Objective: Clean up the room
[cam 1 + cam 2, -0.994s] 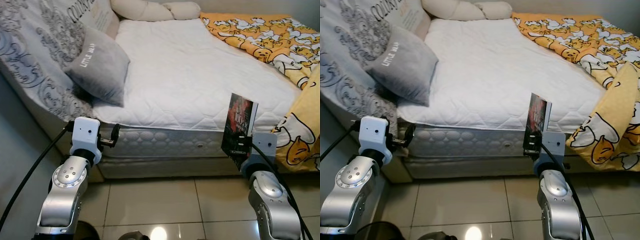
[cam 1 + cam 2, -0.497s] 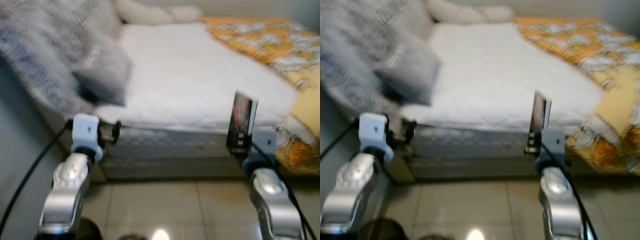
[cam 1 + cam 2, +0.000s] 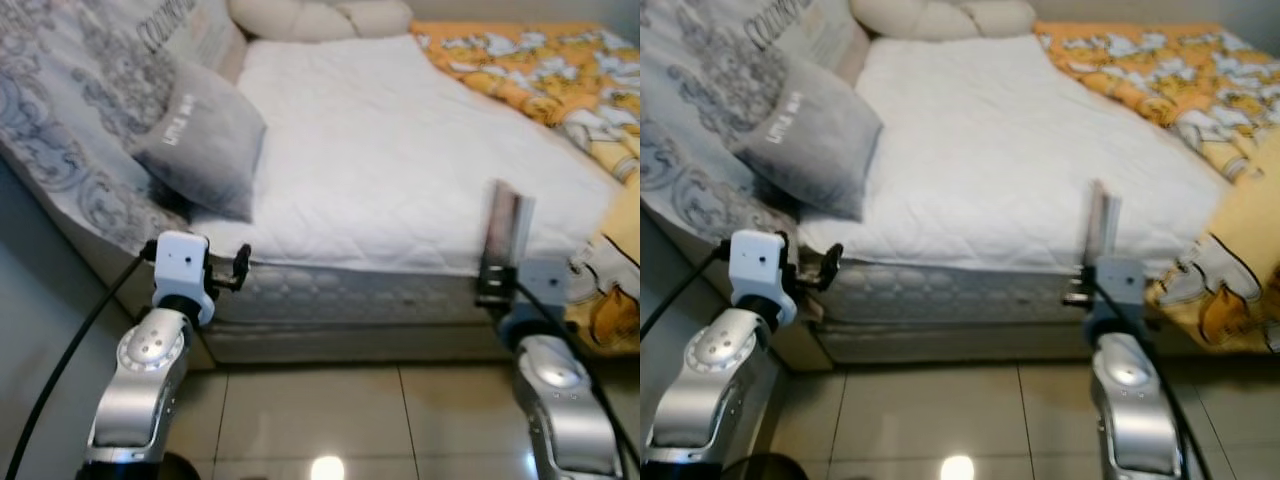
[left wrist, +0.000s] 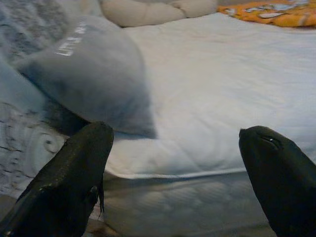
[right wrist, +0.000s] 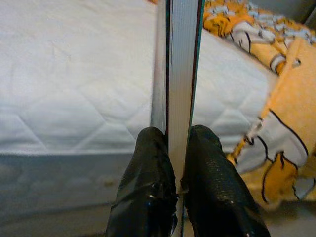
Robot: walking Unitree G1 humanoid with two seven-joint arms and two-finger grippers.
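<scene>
right tool point(image 5: 175, 148) clamps book point(image 5: 180, 64) | cover blurred | left tool point(image 4: 173, 163) spread

White quilted mattress point(image 3: 370, 150). Grey pillow point(image 3: 205, 150) with white lettering. Grey throw point(image 3: 70, 110) patterned in darker scrollwork. Orange-yellow blanket point(image 3: 540, 60) printed with white and yellow cartoon figures. Cream cushions point(image 3: 320, 18). Beige glossy floor tiles point(image 3: 340, 420). Silver arms, black fingers point(image 5: 148, 192) on a white-edged book point(image 5: 181, 74).
</scene>
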